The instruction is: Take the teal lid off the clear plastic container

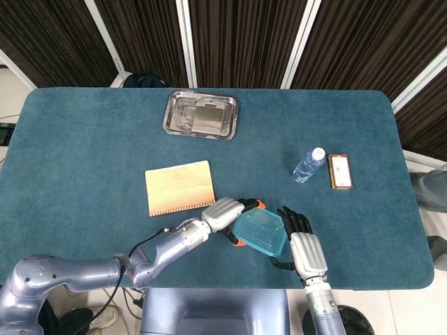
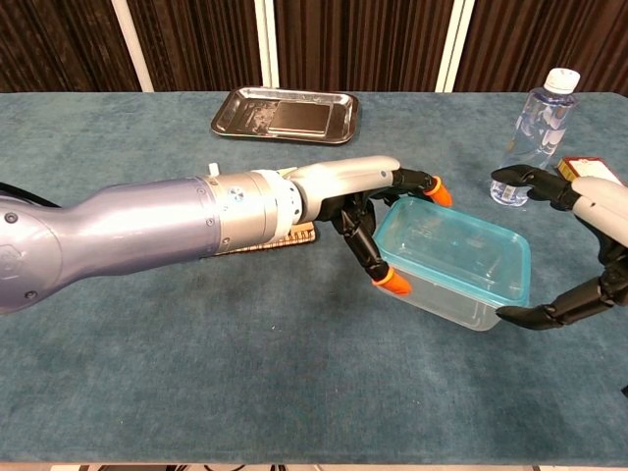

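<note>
The clear plastic container (image 1: 260, 244) with its teal lid (image 2: 454, 251) sits near the table's front edge, between my two hands. My left hand (image 2: 365, 204) reaches in from the left and grips the container's left end, one orange-tipped finger over the far rim and another against the near corner. My right hand (image 2: 602, 210) is spread around the right end. Its upper fingers hover behind the container and its thumb lies close to the near right corner. In the head view the left hand (image 1: 225, 211) and right hand (image 1: 306, 250) flank the lid (image 1: 259, 230).
A steel tray (image 1: 201, 115) lies at the back. A tan notebook (image 1: 179, 187) lies left of the container, partly behind my left arm. A water bottle (image 2: 535, 123) and a small brown box (image 1: 340, 171) stand to the right, just behind my right hand.
</note>
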